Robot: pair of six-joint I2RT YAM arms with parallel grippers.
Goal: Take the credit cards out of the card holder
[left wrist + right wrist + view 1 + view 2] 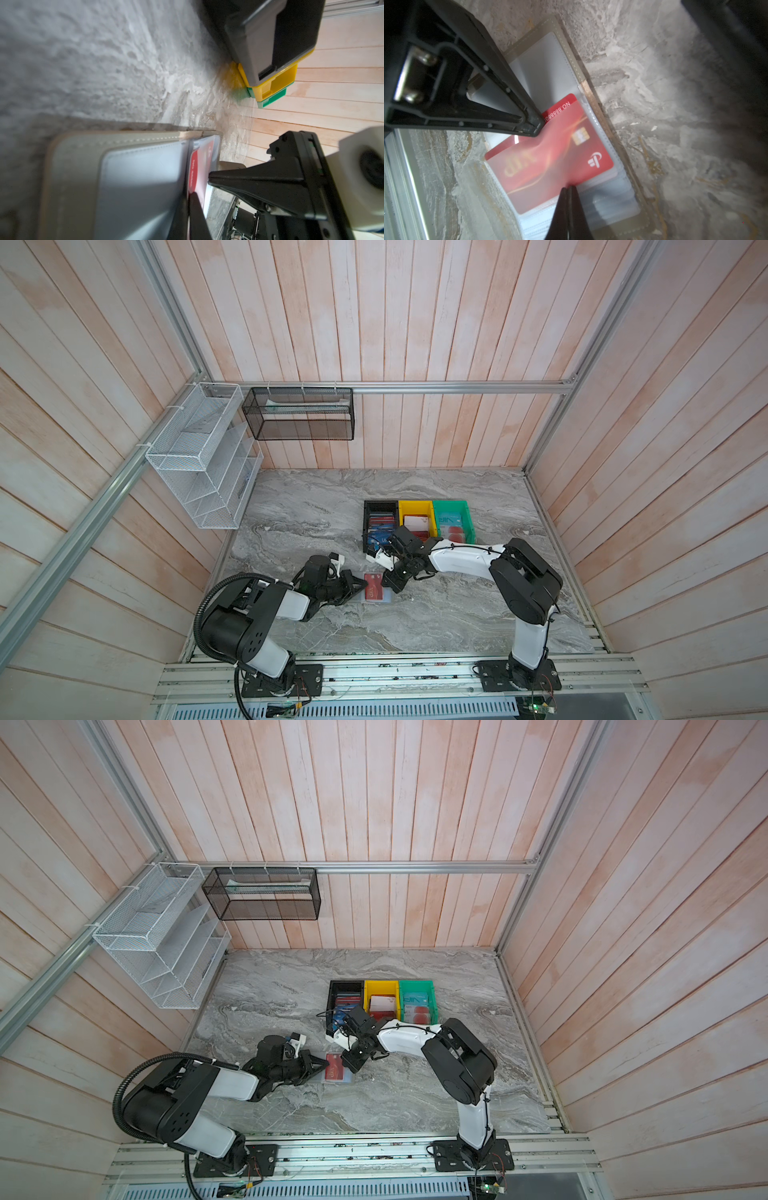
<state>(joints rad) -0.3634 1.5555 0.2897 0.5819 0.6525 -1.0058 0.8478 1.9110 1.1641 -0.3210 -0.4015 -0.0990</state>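
The card holder (384,600) (343,1080) lies open on the marble top, its beige rim (571,56) and clear sleeves (608,203) facing up. A red VIP credit card (550,158) (373,588) sits in the top sleeve with one end sticking out bare. My left gripper (189,194) (365,584) (538,126) is shut, with its tips against that bare end. From the opposite side, my right gripper (569,187) (388,587) (209,178) is shut, with its tips pressed down on the sleeve at the card's other edge. Any other cards in the holder are hidden.
Just behind the holder stand a black bin (365,522), a yellow bin (415,506) and a green bin (451,504), side by side, with several cards in them. A white wire rack (199,456) and a black mesh basket (299,414) hang on the walls.
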